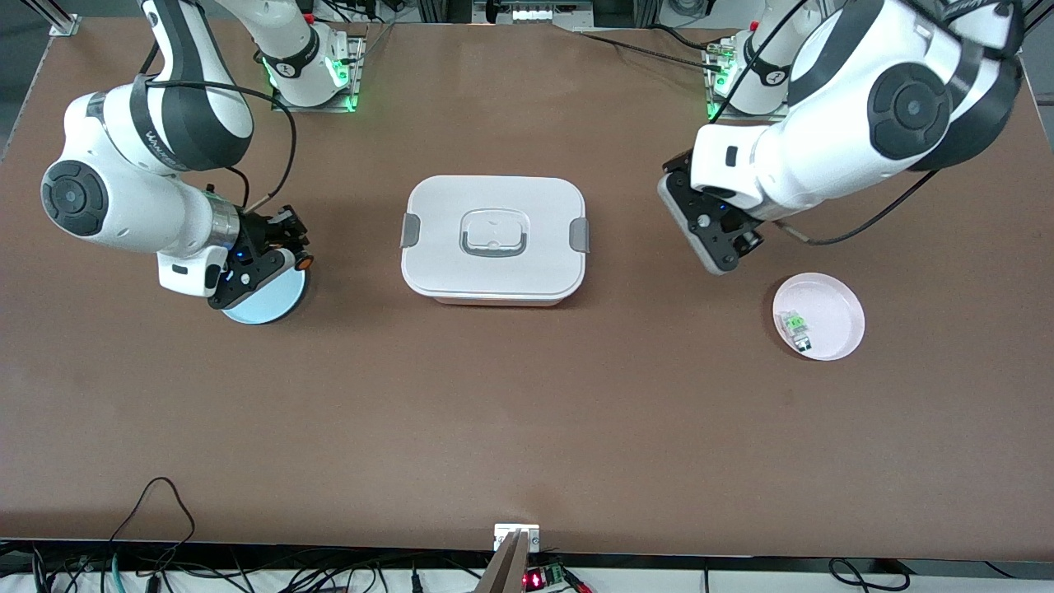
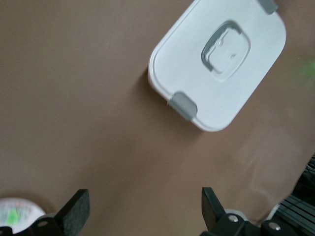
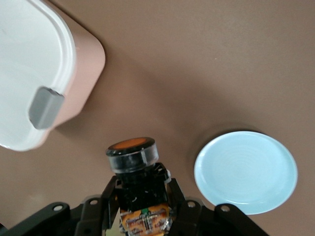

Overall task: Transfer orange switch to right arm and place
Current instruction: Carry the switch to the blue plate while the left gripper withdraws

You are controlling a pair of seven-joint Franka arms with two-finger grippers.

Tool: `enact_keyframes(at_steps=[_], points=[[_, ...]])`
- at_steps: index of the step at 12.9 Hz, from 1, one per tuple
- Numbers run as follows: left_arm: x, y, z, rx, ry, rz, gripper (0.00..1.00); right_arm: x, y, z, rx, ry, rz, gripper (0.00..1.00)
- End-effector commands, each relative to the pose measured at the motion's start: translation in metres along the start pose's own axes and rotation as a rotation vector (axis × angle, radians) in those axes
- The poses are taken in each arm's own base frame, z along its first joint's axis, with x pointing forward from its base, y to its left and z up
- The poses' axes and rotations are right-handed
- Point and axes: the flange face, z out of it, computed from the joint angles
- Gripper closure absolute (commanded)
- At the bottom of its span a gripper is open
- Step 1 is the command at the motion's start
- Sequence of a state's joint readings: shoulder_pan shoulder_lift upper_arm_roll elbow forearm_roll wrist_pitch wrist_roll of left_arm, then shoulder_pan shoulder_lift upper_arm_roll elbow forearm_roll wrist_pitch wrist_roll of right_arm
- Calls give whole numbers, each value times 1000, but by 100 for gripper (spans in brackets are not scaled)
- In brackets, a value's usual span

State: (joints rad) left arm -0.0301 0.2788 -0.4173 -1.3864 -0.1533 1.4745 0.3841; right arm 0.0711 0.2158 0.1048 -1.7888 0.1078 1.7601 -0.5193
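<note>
Counting up: two plates, one lidded box [image 1: 494, 239], one orange switch [image 3: 134, 162]. Right gripper [image 1: 284, 247] hangs above the blue plate [image 1: 265, 303], pinching the switch. Left gripper [image 1: 716, 235], fingers spread, moves over bare table near the pink plate [image 1: 832, 309].

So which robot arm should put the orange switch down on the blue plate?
The right arm. Its right gripper already has its fingers shut on the orange switch, over the blue plate. The left gripper, open and holding nothing, hangs near the pink plate.
</note>
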Motion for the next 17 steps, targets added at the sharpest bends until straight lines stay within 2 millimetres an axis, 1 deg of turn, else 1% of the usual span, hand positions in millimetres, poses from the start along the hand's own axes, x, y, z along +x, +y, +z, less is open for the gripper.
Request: enact_keyframes(at_steps=[1,2,3,4,5,6,7,8,9,10,11,13,14,15,16,17], points=[[-14,9,-16,17,-98,-157,0,-22,35,-1,-75,-44,-227,78],[-22,-4,-12,12,-143,-222,0,-26,44,1,-103,-59,-295,78],[-32,-17,-16,37,-145,-262,0,-31,53,4,-117,-69,-342,78],[-42,-21,-28,49,-124,-273,0,-36,60,9,-120,-80,-372,78],[-64,-48,-36,48,-114,-343,0,-42,67,15,-120,-83,-394,78],[-100,-71,-57,77,-75,-432,0,-45,71,21,-119,-84,-425,78],[-123,-99,-65,114,-4,-502,0,-49,77,28,-123,-78,-459,78],[-138,-122,-62,137,63,-552,0,-55,83,34,-131,-73,-496,78],[-155,-134,-65,166,122,-584,0,-61,89,44,-144,-78,-538,78],[-163,-135,-65,187,168,-610,0,-67,96,52,-164,-82,-587,78],[-166,-134,-71,212,192,-629,0,-72,102,61,-181,-86,-638,78],[-179,-129,-77,294,172,-742,0,-85,115,79,-202,-82,-670,78],[-180,-123,-75,321,156,-758,0,-88,118,87,-228,-81,-679,78],[-179,-117,-72,309,132,-776,0,-90,119,95,-248,-76,-686,78],[-172,-115,-71,307,125,-786,0,-91,119,103,-257,-67,-691,78],[-165,-116,-74,312,134,-778,0,-91,118,111,-263,-59,-692,78]])
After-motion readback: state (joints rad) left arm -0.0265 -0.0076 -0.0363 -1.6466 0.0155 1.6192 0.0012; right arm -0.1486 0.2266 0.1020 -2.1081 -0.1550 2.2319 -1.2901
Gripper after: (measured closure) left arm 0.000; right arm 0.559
